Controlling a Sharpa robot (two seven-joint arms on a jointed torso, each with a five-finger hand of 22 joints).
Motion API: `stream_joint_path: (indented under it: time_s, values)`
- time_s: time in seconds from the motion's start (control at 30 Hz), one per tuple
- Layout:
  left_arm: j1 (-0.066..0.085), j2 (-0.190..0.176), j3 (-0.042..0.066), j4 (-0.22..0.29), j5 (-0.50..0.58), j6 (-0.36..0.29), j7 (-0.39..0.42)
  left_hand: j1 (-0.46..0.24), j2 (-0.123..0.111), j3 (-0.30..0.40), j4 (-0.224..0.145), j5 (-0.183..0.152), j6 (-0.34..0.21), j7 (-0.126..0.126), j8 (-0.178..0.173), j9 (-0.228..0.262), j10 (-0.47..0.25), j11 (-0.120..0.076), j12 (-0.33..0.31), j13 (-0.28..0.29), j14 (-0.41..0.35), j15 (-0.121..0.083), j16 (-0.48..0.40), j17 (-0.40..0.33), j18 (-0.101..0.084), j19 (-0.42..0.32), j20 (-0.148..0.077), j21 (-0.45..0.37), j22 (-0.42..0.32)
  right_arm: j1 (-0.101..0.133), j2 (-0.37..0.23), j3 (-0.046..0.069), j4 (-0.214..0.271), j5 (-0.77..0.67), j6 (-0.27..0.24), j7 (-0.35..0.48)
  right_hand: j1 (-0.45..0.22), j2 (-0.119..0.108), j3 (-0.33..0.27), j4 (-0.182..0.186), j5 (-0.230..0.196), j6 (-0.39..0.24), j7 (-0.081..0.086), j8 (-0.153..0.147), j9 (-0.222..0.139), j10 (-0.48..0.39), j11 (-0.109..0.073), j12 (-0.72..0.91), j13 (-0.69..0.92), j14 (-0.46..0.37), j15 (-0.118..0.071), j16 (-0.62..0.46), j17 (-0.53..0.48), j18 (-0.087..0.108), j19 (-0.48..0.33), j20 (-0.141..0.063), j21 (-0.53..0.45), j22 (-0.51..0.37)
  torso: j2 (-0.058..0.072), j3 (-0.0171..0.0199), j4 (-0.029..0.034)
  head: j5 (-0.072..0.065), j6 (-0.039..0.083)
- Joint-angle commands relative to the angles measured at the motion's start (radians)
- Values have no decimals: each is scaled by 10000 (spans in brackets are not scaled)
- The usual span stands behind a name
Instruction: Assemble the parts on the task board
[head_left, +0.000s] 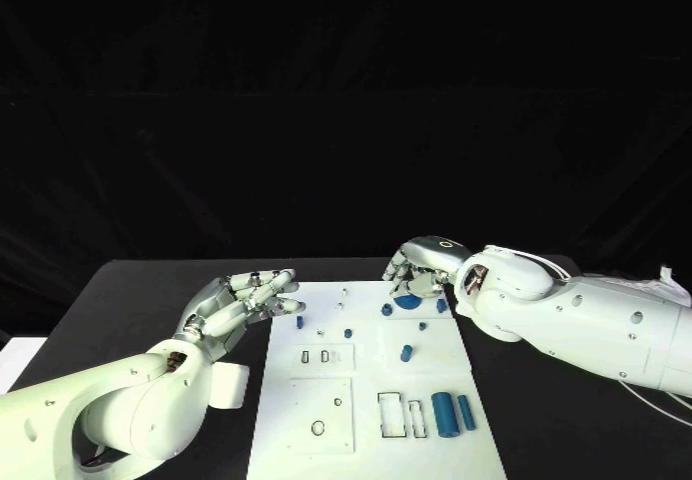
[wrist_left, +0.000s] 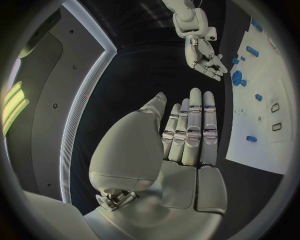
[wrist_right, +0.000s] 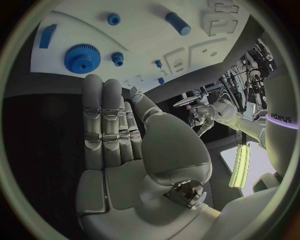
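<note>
Evidently poised to pick, the right hand hovered empty, fingers straight, over the task board's far-edge gear; the left hand waited beside the board, spread and empty.

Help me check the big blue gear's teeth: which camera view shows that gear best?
The right wrist view: the gear lies unobstructed on the task board, teeth visible. In the head view the right hand partly hides it; in the left wrist view it is small.

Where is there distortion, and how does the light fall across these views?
Head view: the task board is brightly lit against a black backdrop, its edges straight. Left wrist view: the board's edge curves; a bright strip bends. Right wrist view: the blue gear looks sharp, the board bows.
</note>
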Motion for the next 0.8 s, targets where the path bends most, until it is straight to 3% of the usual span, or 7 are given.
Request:
stream_joint_path:
  time_s: [0.03,0.13,0.17,0.2,0.27,0.5,0.8]
  values:
    - [22,7,12,69,128,350,-63,-86,6,-4,-77,-50,4,64,-63,-13,-45,31,-54,-15,-70,37,-59,16,108,-23,68,-53,-22,11,62,5,-24,-1143,827,-542,-31,-173,240,123,-33,31,-34,-52,9,-145,45,-20,13,311,-24,574,362,-290,113,20,1008,1163,162,-14,60,-31,45]
    - [25,13,13,82,131,363,-73,-96,0,-10,-85,-50,-12,77,-87,-14,-64,44,-80,-15,-89,46,-79,31,108,-38,78,-70,-34,15,96,5,-40,-1270,954,-562,-48,-334,490,287,-39,9,-36,-54,8,-218,62,-18,9,385,-6,1765,1542,-428,232,33,2048,2389,207,-18,86,-87,108]
    - [26,10,14,90,132,367,-76,-98,0,-11,-88,-50,-19,81,-95,-14,-72,48,-88,-16,-90,48,-82,37,109,-39,80,-73,-36,16,114,5,-49,-1346,1033,-570,-25,-497,755,458,-36,11,-38,-47,13,-242,74,-26,8,318,5,2517,2277,-513,219,66,2717,3161,225,-20,94,-116,126]
    - [26,10,14,90,132,367,-76,-98,0,-11,-88,-50,-19,81,-95,-14,-72,48,-88,-16,-90,48,-82,37,109,-39,80,-73,-36,16,114,5,-49,-1346,1033,-570,-25,-497,755,458,-36,11,-38,-47,13,-242,74,-26,8,318,5,2517,2277,-513,219,66,2717,3161,236,-22,99,-128,135]
    - [26,4,15,90,133,367,-74,-100,-1,-12,-91,-50,-27,86,-103,-15,-80,52,-97,-17,-90,50,-84,43,110,-40,82,-76,-39,16,139,5,-75,-1412,1094,-585,-16,-696,1042,693,-41,9,-15,-41,17,-252,112,-8,13,305,17,3299,3039,-601,229,109,3396,3957,242,-25,114,-136,108]
    - [28,-39,16,138,135,365,-89,-101,-3,-13,-98,-49,-38,93,-116,-16,-94,57,-110,-18,-88,53,-87,53,112,-41,85,-80,-43,15,221,4,-151,-1524,1318,-569,117,-952,1656,1098,46,6,39,-50,15,-317,122,-24,2,377,104,4645,4391,-738,324,162,4438,5225,319,-28,145,-144,36]
    - [33,-117,19,213,135,352,-129,-111,-10,-25,-127,-50,-96,124,-171,-19,-165,85,-159,-22,-67,63,-93,103,117,-26,97,-89,-56,-5,351,1,-273,-1587,1542,-548,207,-1176,2085,1413,30,32,26,-50,19,-322,150,-33,-2,357,107,5354,5088,-819,353,203,4979,5899,411,-19,192,-151,32]
